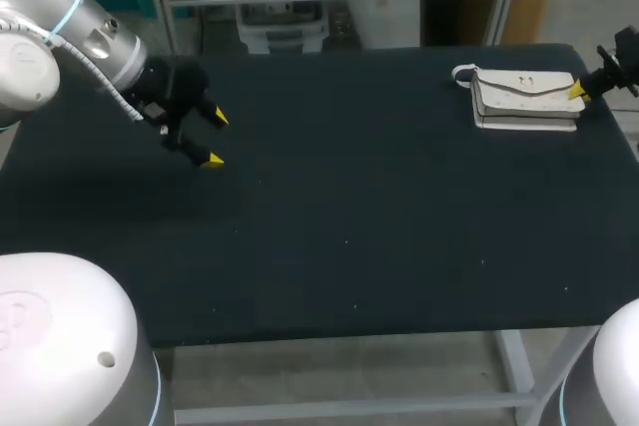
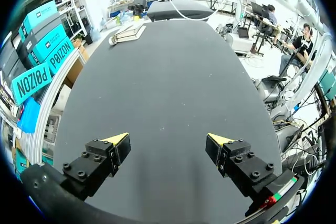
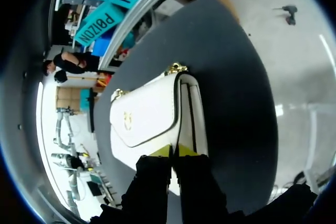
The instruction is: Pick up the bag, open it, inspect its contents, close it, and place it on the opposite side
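**Two claws and the bag on the table**

Your right claw [image 3: 173, 150] is clenched: its two yellow tips sit side by side with only a thin dark line between them. They rest at the near end of the white bag [image 3: 147, 119], where the edge of the flap meets the bag's body. You cannot tell from either view whether anything thin is pinched between the tips. The bag lies flat on the dark table [image 1: 349, 207], flap up and closed, stretching away from this claw. A gold fitting shows at the end farthest from the tips.

Your left claw [image 1: 216, 138] is released, with its fingers spread wide and nothing between them. It hangs well above bare table surface. From this claw the bag is well apart, far ahead along the table near the opposite end, close to the table's back edge.
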Tool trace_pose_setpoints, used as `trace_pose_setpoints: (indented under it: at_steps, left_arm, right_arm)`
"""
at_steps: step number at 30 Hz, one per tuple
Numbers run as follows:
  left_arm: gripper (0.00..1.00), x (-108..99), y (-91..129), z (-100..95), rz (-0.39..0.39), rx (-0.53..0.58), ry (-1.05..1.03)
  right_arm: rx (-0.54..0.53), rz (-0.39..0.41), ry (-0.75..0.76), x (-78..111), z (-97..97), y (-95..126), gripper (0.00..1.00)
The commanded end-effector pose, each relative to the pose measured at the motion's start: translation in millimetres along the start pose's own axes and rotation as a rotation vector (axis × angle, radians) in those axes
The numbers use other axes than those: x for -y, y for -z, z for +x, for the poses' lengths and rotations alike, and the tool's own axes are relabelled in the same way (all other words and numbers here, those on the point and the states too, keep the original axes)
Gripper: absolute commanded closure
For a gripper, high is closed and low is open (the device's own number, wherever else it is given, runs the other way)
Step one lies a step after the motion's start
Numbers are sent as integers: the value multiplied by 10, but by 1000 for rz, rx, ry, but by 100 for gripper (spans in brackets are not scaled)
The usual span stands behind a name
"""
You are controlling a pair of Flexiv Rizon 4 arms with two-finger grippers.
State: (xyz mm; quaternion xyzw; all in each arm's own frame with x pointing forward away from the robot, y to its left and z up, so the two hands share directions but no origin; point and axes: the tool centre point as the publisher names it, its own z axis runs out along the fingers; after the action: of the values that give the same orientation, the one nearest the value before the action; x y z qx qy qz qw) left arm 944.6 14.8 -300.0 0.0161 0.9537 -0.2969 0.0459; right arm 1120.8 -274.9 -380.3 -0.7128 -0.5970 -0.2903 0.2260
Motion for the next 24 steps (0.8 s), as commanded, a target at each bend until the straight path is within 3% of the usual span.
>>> trace_pose_setpoints:
  at_steps: [1, 10, 22, 24]
  left_arm:
    - [0, -4, -7, 0, 2, 1, -1]
    - [0, -4, -7, 0, 2, 1, -1]
    - [0, -4, -7, 0, 2, 1, -1]
    - [0, -4, -7, 0, 2, 1, -1]
  right_arm:
    - [-14, 112, 7, 45, 12, -30, 100]
    - [-38, 129, 45, 317, 215, -94, 100]
    - [-77, 158, 85, 770, 589, -412, 100]
    - [-123, 152, 78, 902, 702, -478, 100]
